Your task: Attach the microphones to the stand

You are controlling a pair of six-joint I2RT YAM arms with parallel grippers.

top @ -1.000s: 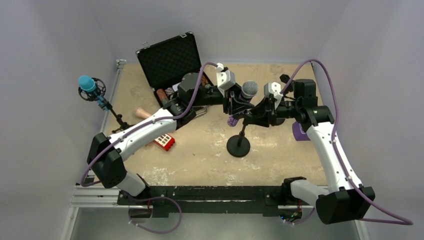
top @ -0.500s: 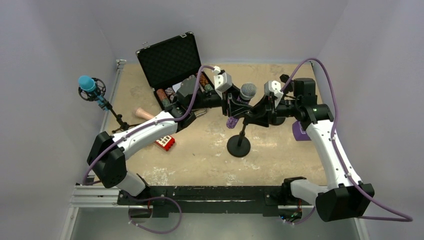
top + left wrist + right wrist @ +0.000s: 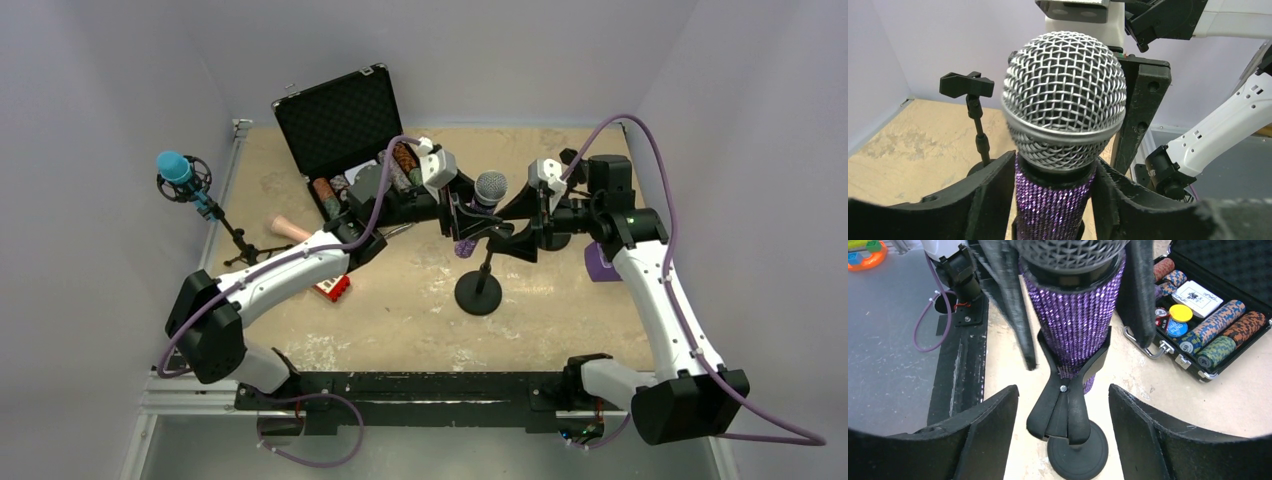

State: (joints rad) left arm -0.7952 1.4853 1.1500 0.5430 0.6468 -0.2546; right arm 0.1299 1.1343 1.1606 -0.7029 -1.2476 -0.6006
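Item: purple microphone (image 3: 1064, 100), glitter-covered body with a silver mesh head, standing nearly upright with its lower body seated in the forked clip (image 3: 1073, 385) of the centre stand (image 3: 478, 293), mid-surface. Left hand (image 3: 1054, 195): letting go of this microphone, its two fingers opening on either side of the body just under the head. Right hand (image 3: 1063, 405): released, fingers spread wide on either side of the clip and touching nothing. Blue microphone (image 3: 175, 168): already mounted on the stand at the far left edge. Pink microphone (image 3: 288, 228): lying flat on the surface (image 3: 400, 330) just beside the open case (image 3: 340, 120) of poker chips, not yet mounted. A further stand with an empty clip (image 3: 968, 85) shows in the left wrist view. Red block (image 3: 333, 290): beside the left arm, no part of the job. Handling notes, as judgement: the microphones look rigid and top-heavy toward the head. The mesh could dent, so hold belongs on the body, below the head and above the clip. The glitter likely gives good purchase. The pink one looks smooth and may roll, so it is best taken across the middle of its barrel. The round-based stand seems light and could tip if pushed sideways.
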